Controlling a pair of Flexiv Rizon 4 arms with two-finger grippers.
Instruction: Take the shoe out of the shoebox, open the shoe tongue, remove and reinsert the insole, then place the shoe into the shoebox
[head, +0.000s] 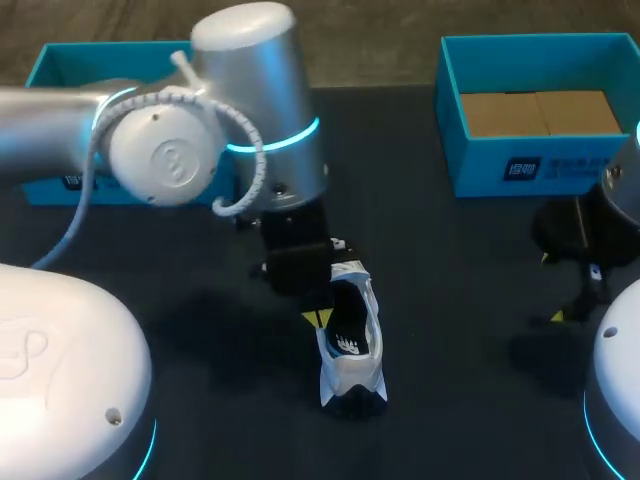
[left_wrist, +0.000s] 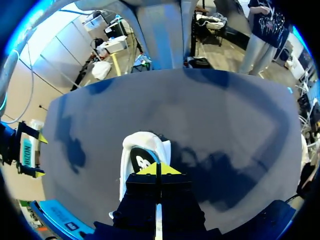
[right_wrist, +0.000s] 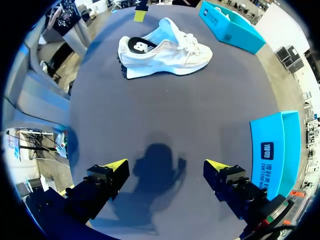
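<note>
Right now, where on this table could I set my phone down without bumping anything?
The widest bare patch of the table lies between the sneaker and the right tool, in front of the shoebox. A smaller one lies between the sneaker and the left arm's base. It is crowded at the sneaker's heel end, where the left tool sits.
</note>
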